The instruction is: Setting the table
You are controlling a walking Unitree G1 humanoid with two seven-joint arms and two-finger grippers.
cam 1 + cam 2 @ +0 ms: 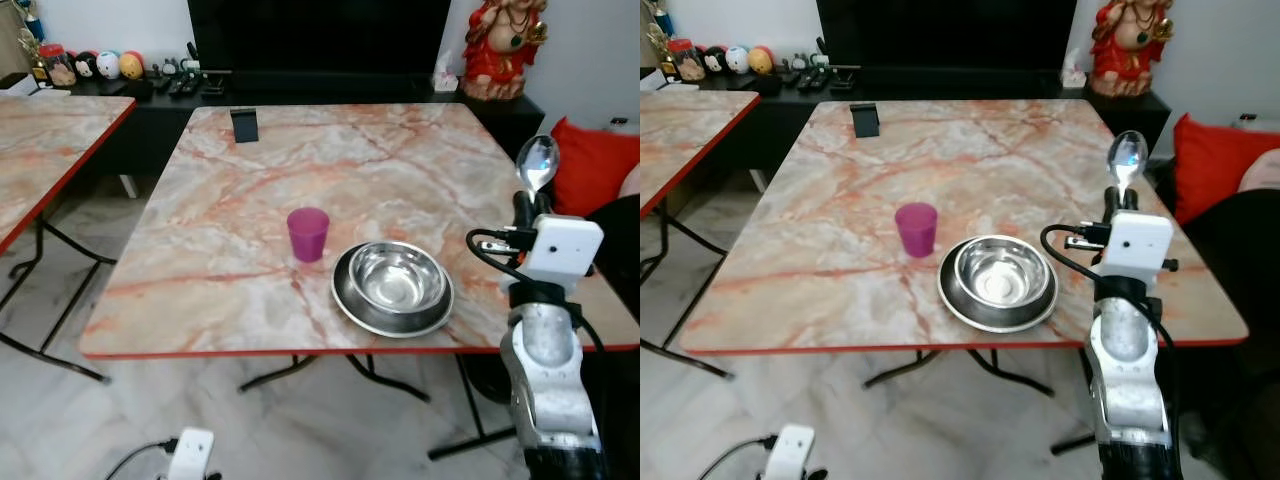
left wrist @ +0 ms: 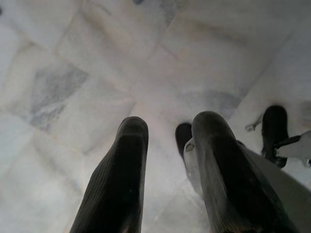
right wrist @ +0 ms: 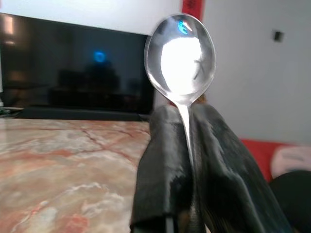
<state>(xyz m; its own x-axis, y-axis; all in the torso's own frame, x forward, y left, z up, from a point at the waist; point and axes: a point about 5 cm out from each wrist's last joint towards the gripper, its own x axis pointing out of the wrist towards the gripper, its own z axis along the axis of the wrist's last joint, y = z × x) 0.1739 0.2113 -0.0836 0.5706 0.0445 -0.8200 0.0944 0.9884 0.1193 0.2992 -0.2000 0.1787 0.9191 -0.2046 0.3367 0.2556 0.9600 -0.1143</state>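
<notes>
At the lower left of the head view the left tool (image 2: pixel 165 170) hung idle over the floor, fingers apart. Mid-frame on the marble surface (image 1: pixel 400 150) a purple cup (image 1: pixel 308 233) stood just left of a steel bowl (image 1: pixel 397 277) nested in a plate (image 1: pixel 352 305), one place apparently laid. At right, the right tool (image 3: pixel 187 145) clamped a spoon (image 1: pixel 537 163) upright, likely for carrying.

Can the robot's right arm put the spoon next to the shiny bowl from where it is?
Probably yes. The right pincer holds the spoon upright at the table's right edge, and bare tabletop lies between it and the bowl.
</notes>
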